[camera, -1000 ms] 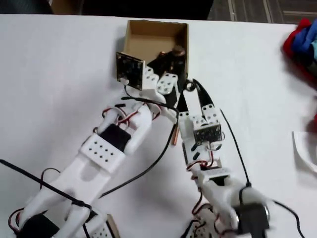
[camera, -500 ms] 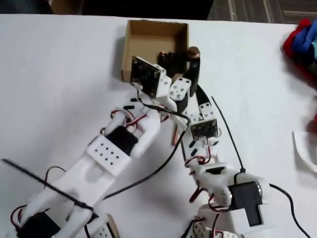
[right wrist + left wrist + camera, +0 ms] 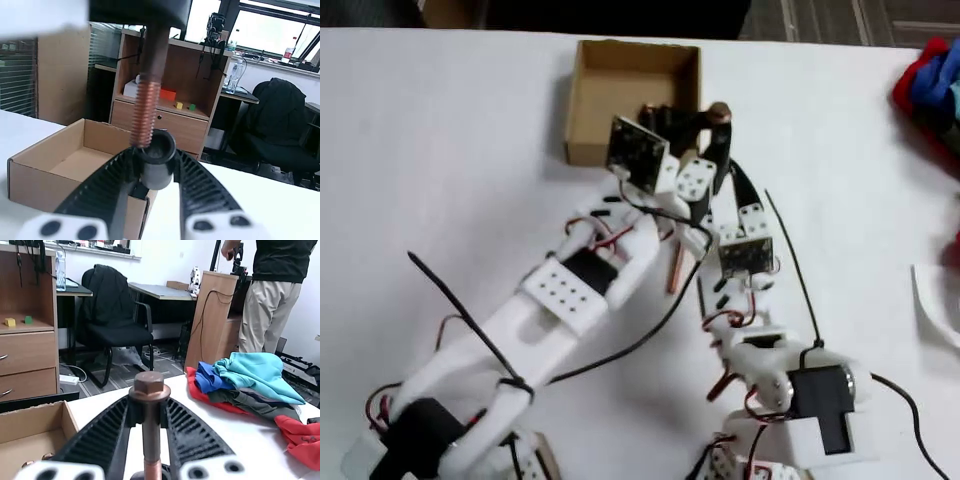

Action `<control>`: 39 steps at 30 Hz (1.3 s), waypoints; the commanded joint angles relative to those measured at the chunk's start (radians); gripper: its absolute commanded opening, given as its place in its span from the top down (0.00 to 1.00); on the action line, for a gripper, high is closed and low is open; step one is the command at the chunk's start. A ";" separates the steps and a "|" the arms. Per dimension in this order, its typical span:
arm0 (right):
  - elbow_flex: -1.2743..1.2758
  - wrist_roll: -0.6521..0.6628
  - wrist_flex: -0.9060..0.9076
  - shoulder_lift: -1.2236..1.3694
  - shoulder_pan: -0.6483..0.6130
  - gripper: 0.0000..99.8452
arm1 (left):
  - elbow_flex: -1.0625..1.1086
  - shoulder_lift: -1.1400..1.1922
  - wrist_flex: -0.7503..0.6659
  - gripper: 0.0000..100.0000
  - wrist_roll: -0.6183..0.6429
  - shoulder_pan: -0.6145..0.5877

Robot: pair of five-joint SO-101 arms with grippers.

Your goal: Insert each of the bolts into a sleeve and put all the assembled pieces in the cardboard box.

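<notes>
The left arm stretches from the near left of the desk toward the cardboard box, which sits at the far middle. The left jaws are clamped on a copper-coloured bolt just under its hexagonal head and hold it upright, head up. It hangs just right of the box's right wall, close to the near corner.

The right arm comes up from the near edge, right of the left arm. The right jaws are closed around a black sleeve and hold it with its open end up, just beneath the bolt. The bolt's threaded tip is still outside the sleeve, not lined up with its mouth.

A second bolt lies flat on the desk between the two arms. A heap of coloured clothes rests at the far right edge.
</notes>
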 commanded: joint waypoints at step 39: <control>-0.115 -0.123 0.275 -0.010 -0.002 0.98 | -0.013 0.104 -0.129 0.98 -0.190 -0.037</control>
